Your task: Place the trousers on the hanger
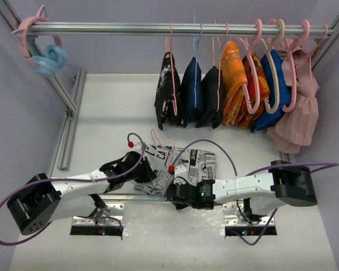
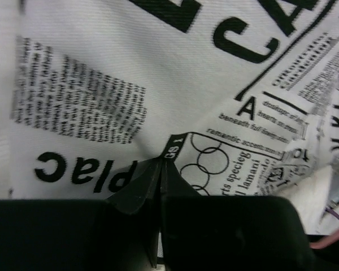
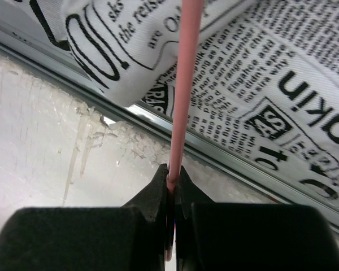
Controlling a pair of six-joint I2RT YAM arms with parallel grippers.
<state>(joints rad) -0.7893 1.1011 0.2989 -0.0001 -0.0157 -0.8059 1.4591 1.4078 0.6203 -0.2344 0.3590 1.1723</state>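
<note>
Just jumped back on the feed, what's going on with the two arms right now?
Both arms are at the near edge of the table. The left arm's fingers are shut on a fold of the newspaper-print trousers. The right arm's fingers are shut on the thin pink wire of the hanger, with the trousers right behind it. How far the trousers are onto the hanger isn't clear. Other clothes hang on the rail at the back.

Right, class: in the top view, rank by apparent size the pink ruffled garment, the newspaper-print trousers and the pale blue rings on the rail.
1. pink ruffled garment
2. newspaper-print trousers, bunched and partly covered, so first place is unsure
3. pale blue rings, clearly smallest
</note>
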